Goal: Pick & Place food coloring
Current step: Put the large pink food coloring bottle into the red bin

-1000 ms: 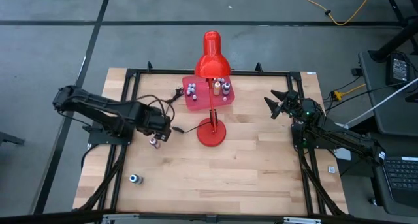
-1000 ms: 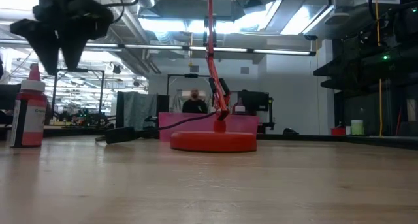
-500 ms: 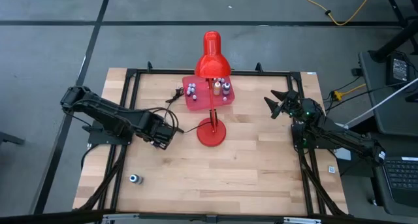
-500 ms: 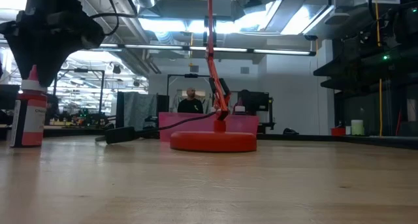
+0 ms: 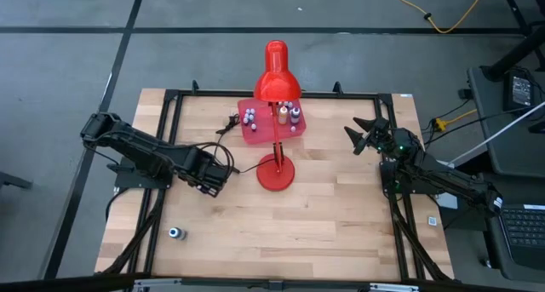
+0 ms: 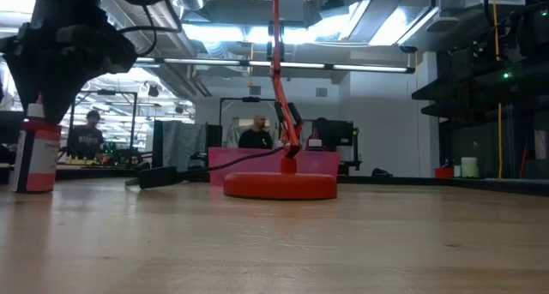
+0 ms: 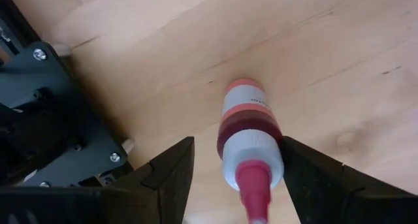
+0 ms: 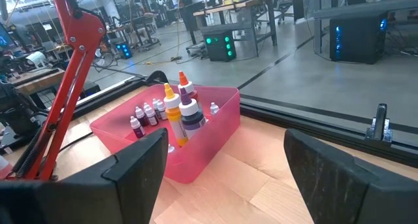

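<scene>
Left gripper: lowered over a red bottle on the table's left half, beside the lamp's cord; fingers wide apart, one on each side of the bottle and clear of it; placed so, in my judgement, that closing would catch the body below the cap
Red bottle: upright on the wood, red tip and pale collar pointing up at the wrist camera; in the low view it stood at the far left beneath the dark gripper; not yet gripped
Change from earlier frames: one second before, the left gripper hung a little farther from the table's front edge and higher, with the bottle visible beside it from above; it then moved toward that edge and sank, so that the high view now hid the bottle under the gripper
Pink tray: at the back of the table behind the lamp base; several small bottles stood in it, likely the collecting place for the set
Stray bottle: blue, alone near the front-left corner, well apart from both arms; unmoved across the frames
Red lamp: base at mid-table, head over the tray; unmoved
Right gripper: waiting at the table's right side, fingers spread wide, holding nothing, facing the tray; unchanged
People: in the room beyond the table; one more figure had appeared at the left
</scene>
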Robot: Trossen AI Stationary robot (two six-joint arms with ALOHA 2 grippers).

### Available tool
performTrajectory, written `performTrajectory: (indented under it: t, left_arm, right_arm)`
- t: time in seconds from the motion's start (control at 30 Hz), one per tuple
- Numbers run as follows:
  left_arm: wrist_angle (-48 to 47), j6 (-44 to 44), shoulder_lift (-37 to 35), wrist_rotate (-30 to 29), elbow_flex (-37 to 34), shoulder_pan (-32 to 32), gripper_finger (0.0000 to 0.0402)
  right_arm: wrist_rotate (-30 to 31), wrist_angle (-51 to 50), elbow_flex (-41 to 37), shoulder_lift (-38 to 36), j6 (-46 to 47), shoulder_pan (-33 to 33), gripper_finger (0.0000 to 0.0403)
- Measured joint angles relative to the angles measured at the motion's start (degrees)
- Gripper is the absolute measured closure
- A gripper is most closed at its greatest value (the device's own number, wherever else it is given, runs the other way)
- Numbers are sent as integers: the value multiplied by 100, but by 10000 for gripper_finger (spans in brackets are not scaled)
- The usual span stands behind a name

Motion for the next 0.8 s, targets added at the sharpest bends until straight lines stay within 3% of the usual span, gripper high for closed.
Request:
performTrajectory:
  t: [0.17, 0.4, 0.67, 0.8]
  left_arm:
    - [-7, 1, 0, 69, -3, 0, 211]
    - [-76, 44, -2, 113, -7, 0, 285]
    - [-129, 48, -7, 115, 33, 26, 288]
    - [-135, 280, -143, -267, 233, 328, 288]
  right_arm:
    - [0, 0, 0, 0, 1, -1, 97]
    - [0, 0, 0, -1, 4, -1, 97]
    - [0, 0, 0, 0, 5, -1, 97]
    - [0, 0, 0, -2, 0, 1, 97]
